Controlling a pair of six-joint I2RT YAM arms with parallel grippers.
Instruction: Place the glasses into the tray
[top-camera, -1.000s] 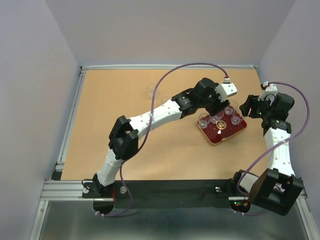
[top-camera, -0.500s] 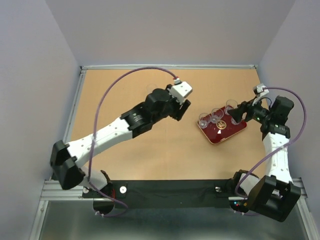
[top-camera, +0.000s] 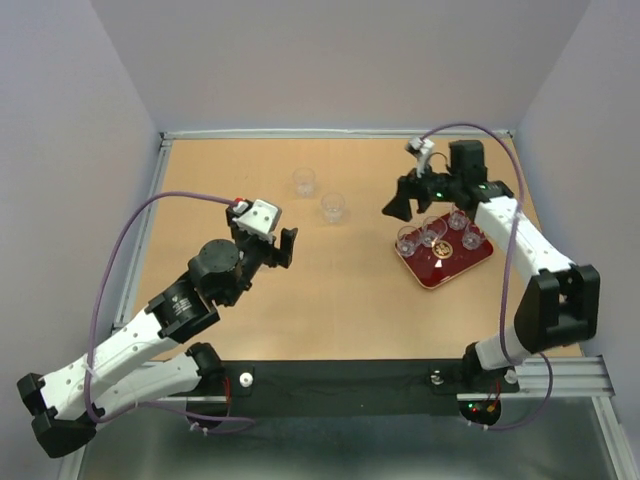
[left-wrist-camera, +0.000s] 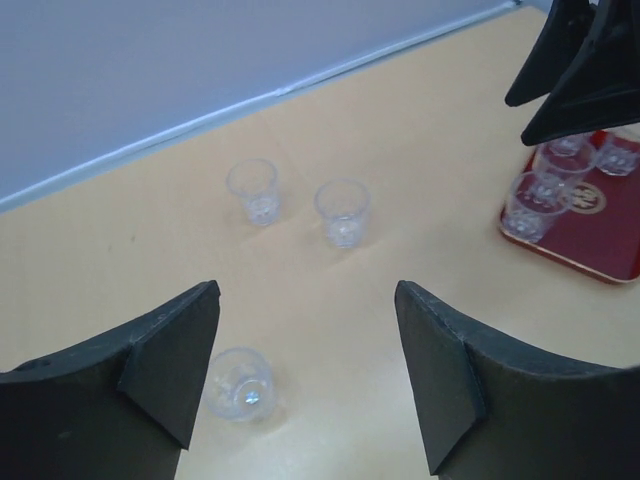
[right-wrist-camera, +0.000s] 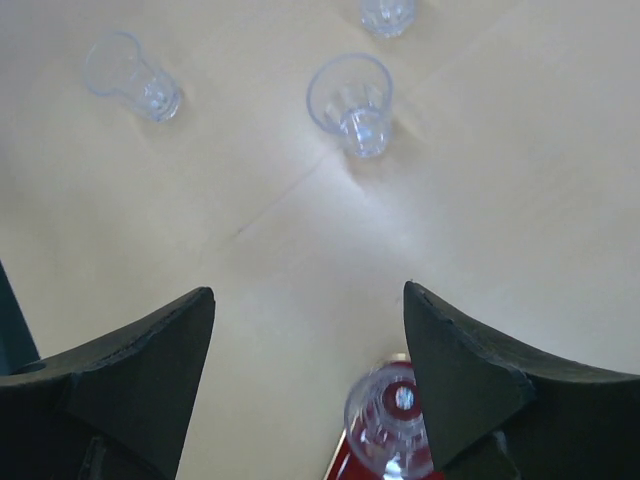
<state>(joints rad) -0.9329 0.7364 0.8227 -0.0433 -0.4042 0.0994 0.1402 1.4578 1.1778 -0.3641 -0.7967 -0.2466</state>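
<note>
The dark red tray (top-camera: 446, 268) lies at the right with several clear glasses on it, such as one at its left corner (top-camera: 407, 240). Two glasses stand on the bare table, one farther back (top-camera: 304, 181) and one nearer (top-camera: 333, 207). The left wrist view shows a third loose glass (left-wrist-camera: 240, 385) beside my left finger; the overhead view hides it. My left gripper (top-camera: 272, 250) hangs open and empty, left of centre. My right gripper (top-camera: 397, 203) is open and empty above the bare table just back and left of the tray, with a tray glass (right-wrist-camera: 390, 420) by its right finger.
The tan tabletop (top-camera: 230, 190) has a metal rail (top-camera: 140, 240) along its left and back edges. Grey walls close it in on three sides. The black base bar (top-camera: 340, 385) with both arm mounts runs along the near edge.
My left arm has swung away from the tray, back to the left and nearer. My right arm has moved from right of the tray to over the bare table back and left of it. Both grippers opened wider.
</note>
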